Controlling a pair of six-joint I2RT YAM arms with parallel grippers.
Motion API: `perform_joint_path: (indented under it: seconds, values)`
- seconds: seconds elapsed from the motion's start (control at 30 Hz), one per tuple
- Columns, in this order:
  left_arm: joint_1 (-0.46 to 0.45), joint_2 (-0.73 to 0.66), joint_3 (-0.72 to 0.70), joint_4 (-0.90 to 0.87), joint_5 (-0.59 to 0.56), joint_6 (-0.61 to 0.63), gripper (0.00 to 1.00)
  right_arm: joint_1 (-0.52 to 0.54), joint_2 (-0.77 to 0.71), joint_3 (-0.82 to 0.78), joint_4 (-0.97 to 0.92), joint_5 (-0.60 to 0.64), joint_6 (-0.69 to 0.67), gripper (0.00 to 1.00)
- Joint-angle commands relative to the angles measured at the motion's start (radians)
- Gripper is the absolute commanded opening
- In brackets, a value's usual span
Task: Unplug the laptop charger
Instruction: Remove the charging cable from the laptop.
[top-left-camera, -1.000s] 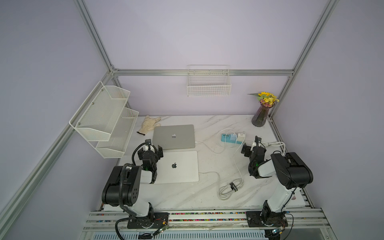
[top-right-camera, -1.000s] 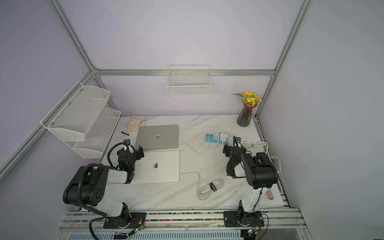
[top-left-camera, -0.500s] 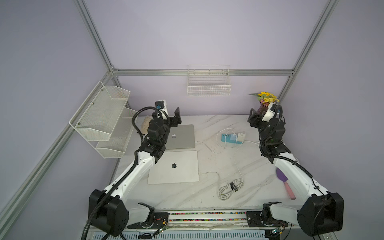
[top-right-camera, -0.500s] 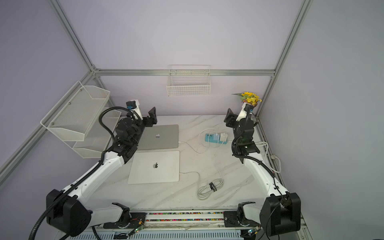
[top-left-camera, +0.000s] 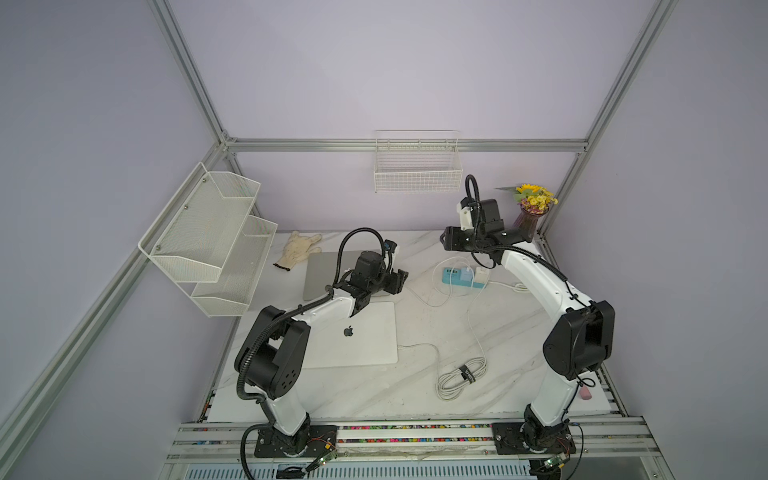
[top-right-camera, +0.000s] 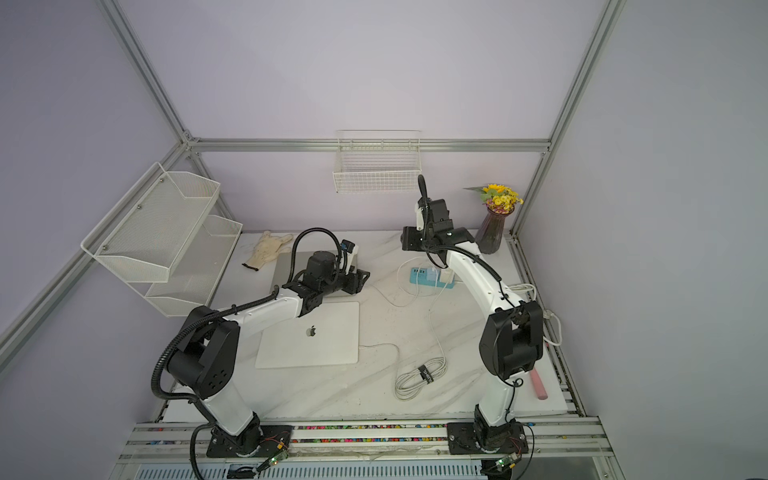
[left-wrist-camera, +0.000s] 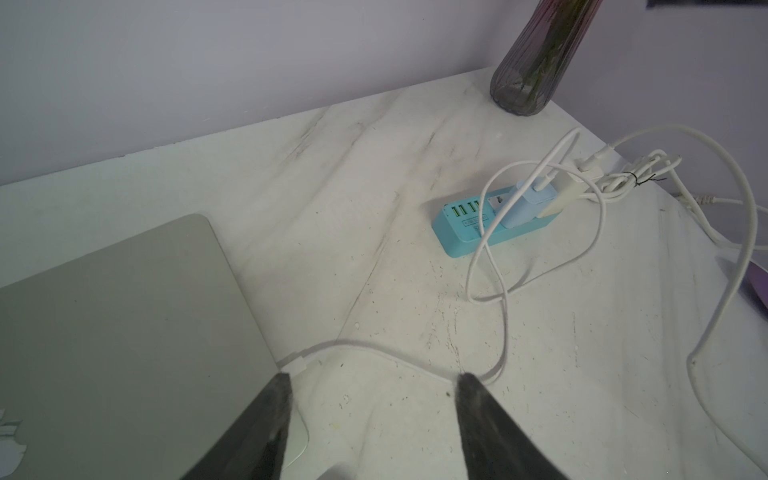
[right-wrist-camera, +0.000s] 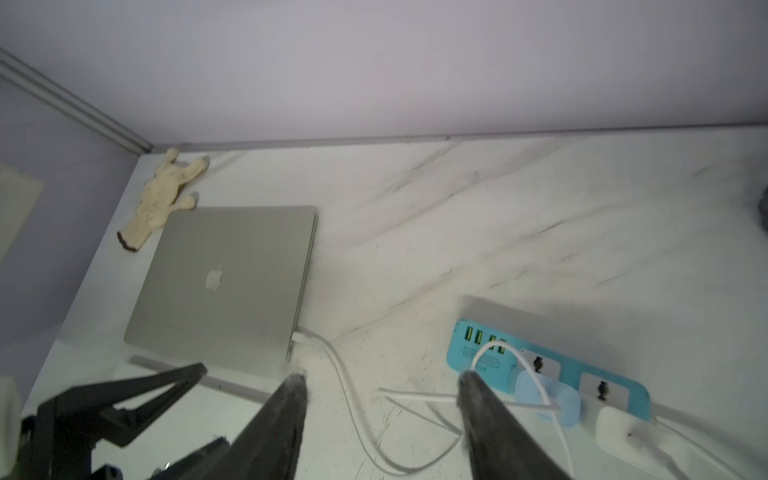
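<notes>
**Both grippers open, charger still plugged in**

left gripper (left-wrist-camera: 376, 382): jaws apart, nothing between them. It hangs over the front-right corner of the grey laptop (top-left-camera: 324, 274), which lies closed near the back-left corner of the worktop (top-left-camera: 415, 399).

The charger plug (left-wrist-camera: 296, 365) sits in that laptop's right edge. In the left wrist view it is just beside one fingertip; can't tell if they touch. Its white cable (left-wrist-camera: 505, 332) runs over the worktop toward the teal power strip (top-left-camera: 453, 275), which is near the back edge, right of centre. The blue adapter (left-wrist-camera: 525, 208) and white adapter (left-wrist-camera: 559, 199) are both seated in the strip, side by side.

right gripper (right-wrist-camera: 382, 380): jaws apart, empty, raised well above the worktop near the back edge, above the strip.

The silver laptop (top-left-camera: 357, 336) lies closed near the left edge, in front of the grey one. A second cable (top-left-camera: 415, 345) leaves its right edge and leads to a strapped coil (top-left-camera: 461, 374) toward the front. The glove (top-left-camera: 297, 249) is in the back-left corner, the vase (top-left-camera: 530, 218) in the back-right.
</notes>
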Motion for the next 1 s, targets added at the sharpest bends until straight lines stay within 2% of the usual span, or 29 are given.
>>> perform_joint_path:
  seconds: [0.0,0.1,0.17,0.2,0.23,0.4,0.57,0.8,0.9,0.97]
  values:
    - [0.019,-0.054,-0.062,0.078,-0.063,-0.081,0.63,0.056,0.018,0.001,-0.109,-0.097,-0.032,0.56]
    - [0.058,-0.086,-0.117,0.052,-0.165,-0.195,0.58,0.132,0.082,0.044,-0.143,-0.067,-0.134,0.56]
    - [0.104,-0.105,-0.153,0.055,-0.164,-0.253,0.58,0.171,0.136,0.082,-0.169,-0.067,-0.215,0.56]
    - [0.122,-0.112,-0.160,0.044,-0.148,-0.253,0.59,0.186,0.167,0.102,-0.183,-0.066,-0.247,0.56]
    - [0.131,-0.115,-0.155,0.012,-0.157,-0.250,0.64,0.194,0.208,0.139,-0.206,-0.064,-0.273,0.56]
    - [0.146,-0.080,-0.075,-0.206,-0.293,-0.281,0.64,0.201,0.442,0.369,-0.357,-0.024,-0.354,0.52]
    - [0.167,-0.017,-0.030,-0.254,-0.262,-0.275,0.65,0.224,0.574,0.489,-0.392,0.020,-0.406,0.50]
    - [0.169,0.088,0.043,-0.277,-0.183,-0.269,0.64,0.231,0.634,0.499,-0.350,0.049,-0.464,0.47]
    - [0.168,0.134,0.083,-0.277,-0.155,-0.248,0.55,0.232,0.655,0.508,-0.335,0.056,-0.483,0.37]
    - [0.167,0.161,0.109,-0.277,-0.154,-0.245,0.55,0.232,0.663,0.508,-0.317,0.057,-0.500,0.38]
